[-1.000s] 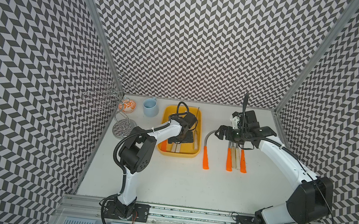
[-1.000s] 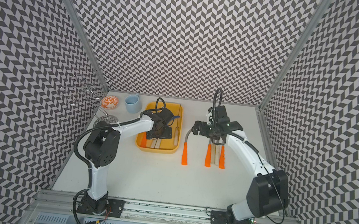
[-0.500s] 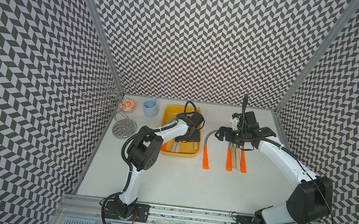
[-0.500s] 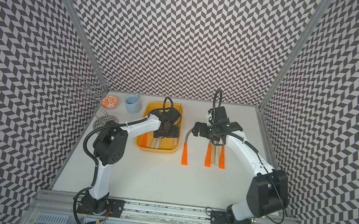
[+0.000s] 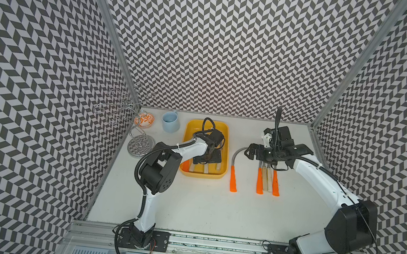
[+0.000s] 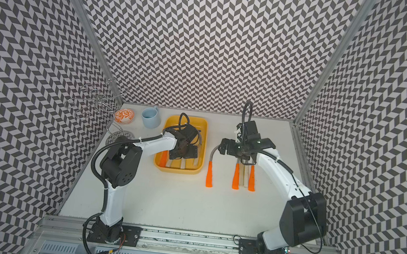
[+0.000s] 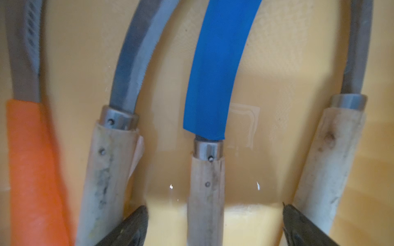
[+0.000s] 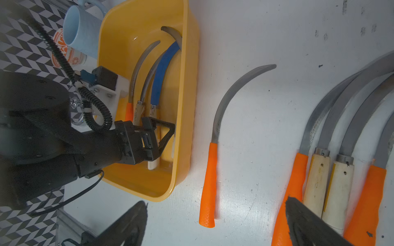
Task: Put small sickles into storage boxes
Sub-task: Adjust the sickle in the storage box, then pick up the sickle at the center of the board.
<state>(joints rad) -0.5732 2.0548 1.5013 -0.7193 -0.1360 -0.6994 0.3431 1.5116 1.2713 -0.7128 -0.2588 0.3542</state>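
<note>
Sickles (image 8: 156, 81) are lying parallel in the tray (image 5: 202, 175) to fit; we are holding left gripper (image 7: 214, 207) and right gripper (image 8: 216, 201) apart.

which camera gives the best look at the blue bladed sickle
Left wrist view: the blue-bladed sickle is close up, with blade, ferrule and wooden handle clear. The right wrist view shows it smaller, in the yellow tray. In both top views the left gripper hides most of it.

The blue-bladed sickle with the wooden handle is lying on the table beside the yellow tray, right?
No. The blue-bladed sickle with the wooden handle lies inside the yellow tray, not on the table beside it. The right wrist view shows it there.
</note>
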